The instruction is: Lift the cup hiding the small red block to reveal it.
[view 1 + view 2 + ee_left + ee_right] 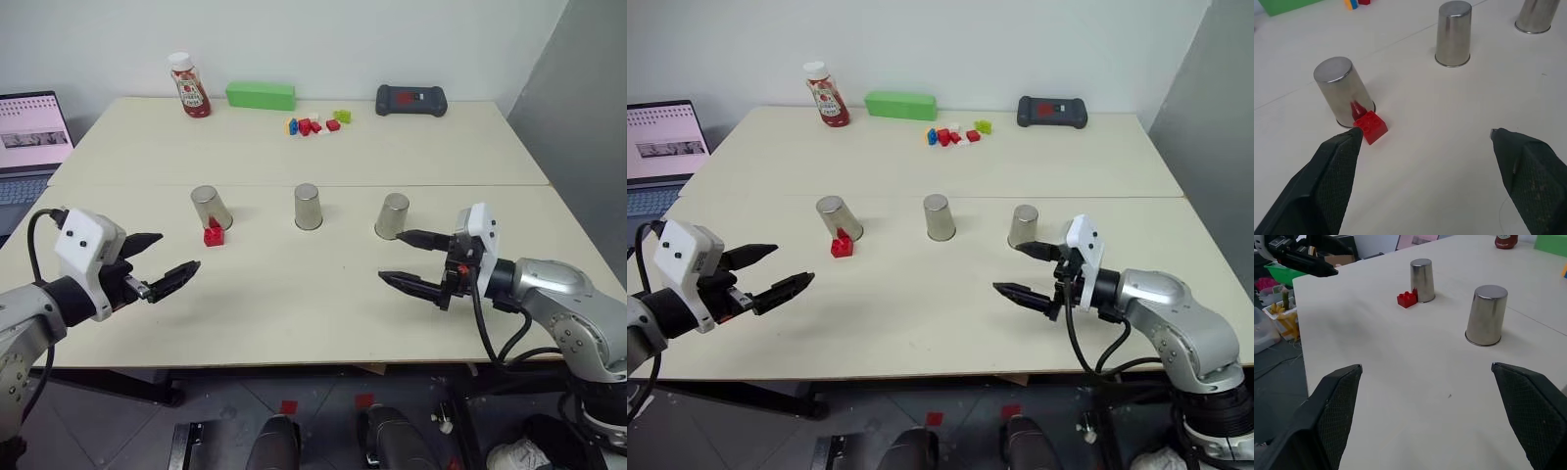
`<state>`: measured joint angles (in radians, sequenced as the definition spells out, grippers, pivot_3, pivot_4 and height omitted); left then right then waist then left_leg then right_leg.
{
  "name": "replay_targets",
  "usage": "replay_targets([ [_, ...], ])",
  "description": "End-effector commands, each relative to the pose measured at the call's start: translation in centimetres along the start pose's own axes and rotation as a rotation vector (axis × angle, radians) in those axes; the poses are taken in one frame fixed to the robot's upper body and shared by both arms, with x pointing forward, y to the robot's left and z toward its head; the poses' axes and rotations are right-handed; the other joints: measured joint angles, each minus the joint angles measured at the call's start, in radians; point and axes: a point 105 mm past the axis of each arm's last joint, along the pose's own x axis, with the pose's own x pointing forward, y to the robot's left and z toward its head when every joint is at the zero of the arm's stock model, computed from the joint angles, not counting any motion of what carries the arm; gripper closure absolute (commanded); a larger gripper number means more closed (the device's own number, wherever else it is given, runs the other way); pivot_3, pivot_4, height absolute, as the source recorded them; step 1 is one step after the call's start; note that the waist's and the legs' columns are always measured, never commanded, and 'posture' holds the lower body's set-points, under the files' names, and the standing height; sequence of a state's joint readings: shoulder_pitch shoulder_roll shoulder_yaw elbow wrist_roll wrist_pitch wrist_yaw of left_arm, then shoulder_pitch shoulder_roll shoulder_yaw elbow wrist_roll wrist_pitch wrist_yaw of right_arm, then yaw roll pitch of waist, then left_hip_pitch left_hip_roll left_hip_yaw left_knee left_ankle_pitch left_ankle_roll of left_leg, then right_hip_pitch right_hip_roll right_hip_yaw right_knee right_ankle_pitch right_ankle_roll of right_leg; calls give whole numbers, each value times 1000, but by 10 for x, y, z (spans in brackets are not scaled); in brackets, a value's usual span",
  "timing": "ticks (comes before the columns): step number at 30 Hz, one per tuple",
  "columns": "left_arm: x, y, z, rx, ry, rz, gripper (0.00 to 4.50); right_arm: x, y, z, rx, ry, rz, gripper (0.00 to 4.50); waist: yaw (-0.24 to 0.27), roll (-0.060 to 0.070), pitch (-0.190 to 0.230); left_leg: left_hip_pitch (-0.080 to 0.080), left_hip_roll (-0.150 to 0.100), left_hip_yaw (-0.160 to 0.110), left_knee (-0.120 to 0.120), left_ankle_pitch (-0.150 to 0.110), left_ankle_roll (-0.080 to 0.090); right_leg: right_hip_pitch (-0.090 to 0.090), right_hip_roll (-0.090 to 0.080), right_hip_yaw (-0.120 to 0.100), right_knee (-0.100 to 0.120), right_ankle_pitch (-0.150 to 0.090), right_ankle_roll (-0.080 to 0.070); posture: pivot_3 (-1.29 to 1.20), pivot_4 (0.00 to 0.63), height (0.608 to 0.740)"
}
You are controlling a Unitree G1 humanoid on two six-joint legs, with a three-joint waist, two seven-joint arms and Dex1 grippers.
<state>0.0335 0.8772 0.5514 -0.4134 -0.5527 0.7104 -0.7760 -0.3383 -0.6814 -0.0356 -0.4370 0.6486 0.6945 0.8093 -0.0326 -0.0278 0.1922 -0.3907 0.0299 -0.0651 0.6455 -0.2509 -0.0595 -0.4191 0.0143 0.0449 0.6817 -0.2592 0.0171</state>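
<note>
Three silver cups stand mouth down in a row across the table. The small red block (214, 235) lies uncovered on the tabletop, touching the front base of the left cup (211, 207). The left wrist view shows this block (1370, 127) reflected in that cup (1344, 93). The middle cup (308, 207) and the right cup (392, 215) stand apart. My left gripper (180, 251) hovers open and empty just in front and to the left of the block. My right gripper (390, 256) is open and empty, near the right cup's front.
At the table's back stand a ketchup bottle (188, 85), a green box (261, 95), a cluster of mixed-colour bricks (315, 123) and a black device (411, 100). A laptop (29, 137) sits off the left edge. A seam crosses the table behind the cups.
</note>
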Motion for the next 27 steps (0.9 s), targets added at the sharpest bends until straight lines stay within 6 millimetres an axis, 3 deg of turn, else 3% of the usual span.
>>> replay_targets([
  [1,-2,1,7,22,-43,5,68,-4,0,15,-51,-32,11,0,0,0,0,0,0,0,0,0,0,0,0,0,0,0,0,0,150,740],
  [19,-10,17,0,27,32,140,68,-4,-1,11,-54,-13,46,0,0,0,0,0,0,0,0,0,0,0,0,0,0,0,0,0,150,740],
  [23,-9,10,1,54,5,120,68,-1,-1,11,-50,-19,54,0,0,0,0,0,0,0,0,0,0,0,0,0,0,0,0,0,150,740],
  [27,-8,18,5,56,-22,161,68,-3,-2,11,-50,-17,50,0,0,0,0,0,0,0,0,0,0,0,0,0,0,0,0,0,150,740],
])
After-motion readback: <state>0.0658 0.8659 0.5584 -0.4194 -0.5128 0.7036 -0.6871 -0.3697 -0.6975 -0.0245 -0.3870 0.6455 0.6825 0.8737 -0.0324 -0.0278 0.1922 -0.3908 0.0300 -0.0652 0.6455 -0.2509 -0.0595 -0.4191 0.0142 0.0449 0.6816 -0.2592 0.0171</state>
